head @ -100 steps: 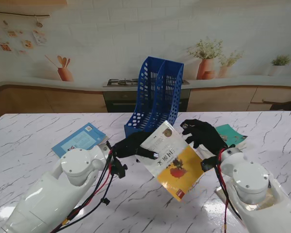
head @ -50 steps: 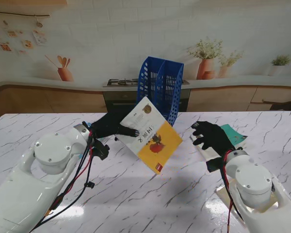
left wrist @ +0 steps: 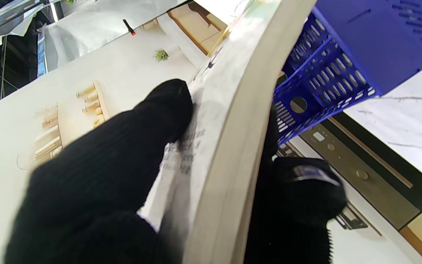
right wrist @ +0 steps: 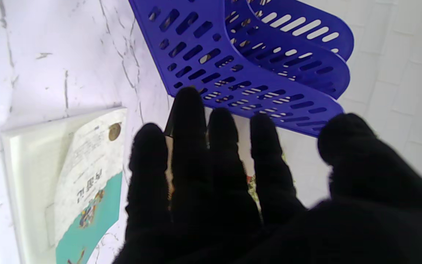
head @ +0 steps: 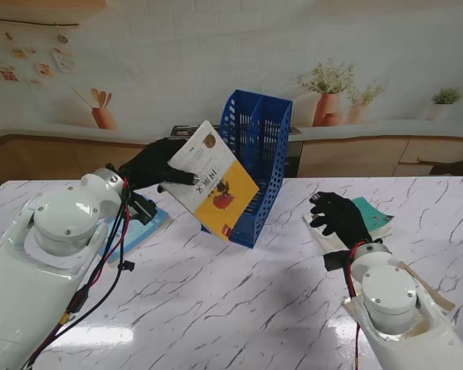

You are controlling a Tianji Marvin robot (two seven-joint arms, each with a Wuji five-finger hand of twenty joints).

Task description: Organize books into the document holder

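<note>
Black-gloved left hand grips the yellow-and-white book in the air, long axis slanting down toward the blue document holder mid-worktop. The right wrist view shows a teal book lying flat beside the right hand, fingers spread, empty.

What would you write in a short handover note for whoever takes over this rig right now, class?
Left robot hand: shut on the yellow book, lifted and tilted in front of the blue holder.
Right robot hand: open, holding nothing, over the teal book on the table.
Blue book lies flat on the left, partly hidden by the left arm.
Done: yellow book picked up.
Left: slot it in, then the other three. No book can be seen in the holder.
</note>
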